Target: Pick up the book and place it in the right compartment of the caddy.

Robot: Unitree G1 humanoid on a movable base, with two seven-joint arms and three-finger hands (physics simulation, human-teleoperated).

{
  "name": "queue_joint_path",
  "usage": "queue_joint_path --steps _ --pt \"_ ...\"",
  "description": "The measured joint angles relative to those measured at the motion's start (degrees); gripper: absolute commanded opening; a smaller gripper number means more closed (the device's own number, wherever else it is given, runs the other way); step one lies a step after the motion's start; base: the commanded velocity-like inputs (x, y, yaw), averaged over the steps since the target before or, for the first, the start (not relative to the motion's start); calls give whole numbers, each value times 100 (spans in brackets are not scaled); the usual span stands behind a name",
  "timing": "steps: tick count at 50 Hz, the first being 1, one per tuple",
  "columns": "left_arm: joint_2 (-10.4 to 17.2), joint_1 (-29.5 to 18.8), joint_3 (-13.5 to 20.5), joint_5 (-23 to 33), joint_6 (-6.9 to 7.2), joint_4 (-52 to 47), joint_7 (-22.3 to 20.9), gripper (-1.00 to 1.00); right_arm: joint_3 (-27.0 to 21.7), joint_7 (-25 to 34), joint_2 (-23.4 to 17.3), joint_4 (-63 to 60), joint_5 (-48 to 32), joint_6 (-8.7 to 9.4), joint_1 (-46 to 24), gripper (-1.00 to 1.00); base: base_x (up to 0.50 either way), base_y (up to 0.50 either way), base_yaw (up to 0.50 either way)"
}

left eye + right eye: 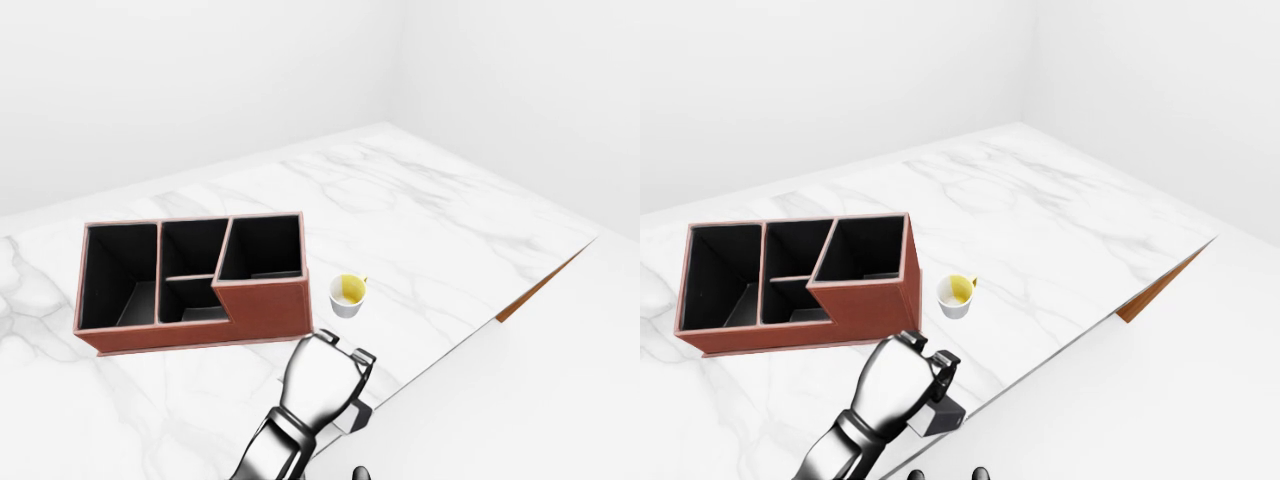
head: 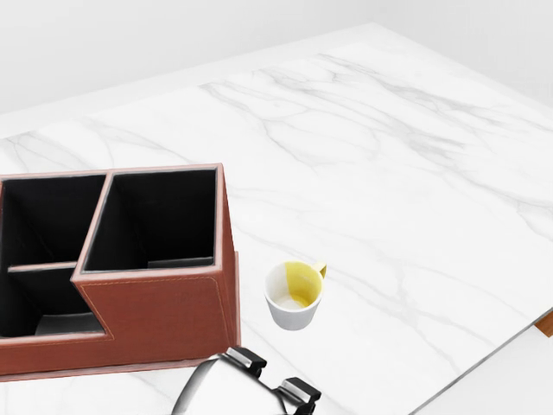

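Note:
The brown leather caddy point(image 1: 265, 305) stands on the white marble table point(image 1: 420, 220), at the left of the eye views. Its right compartment point(image 2: 155, 220) is dark and holds nothing I can see. One silver arm reaches up from the bottom edge; by its side of entry I take it for my left hand point(image 1: 928, 372). It hovers just below the caddy's lower right corner, its black fingers pointing down and mostly hidden. Under it, at the table's near edge, lies a dark grey block, seemingly the book point(image 1: 938, 418). Whether the fingers close on it does not show.
A small white cup point(image 2: 295, 294) with a yellow inside stands just right of the caddy. The table's edge runs diagonally at lower right, with a brown underside point(image 1: 540, 290) showing. Small black shapes point(image 1: 980, 474) sit at the bottom edge of the eye views.

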Motion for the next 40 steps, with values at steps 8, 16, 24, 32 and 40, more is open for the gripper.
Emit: queue_joint_path --steps 8,16,24,32,40 --pt "-149 -178 -228 -58 0 -240 -193 -100 0 3 -1 -6 23 0 4 100 0 0 0" --pt "-323 -373 -378 2 0 -409 -323 -100 0 -5 -6 -4 39 0 7 100 0 0 0" --pt "-504 -569 -609 215 0 -548 -496 -100 0 -7 -10 0 62 0 16 100 0 0 0" --pt "-727 -850 -680 341 0 -603 -705 -100 0 -17 -16 -4 73 0 15 100 0 0 0" --pt "-980 -1126 -621 283 0 -687 -982 -100 0 -30 -24 -13 83 0 12 100 0 0 0"
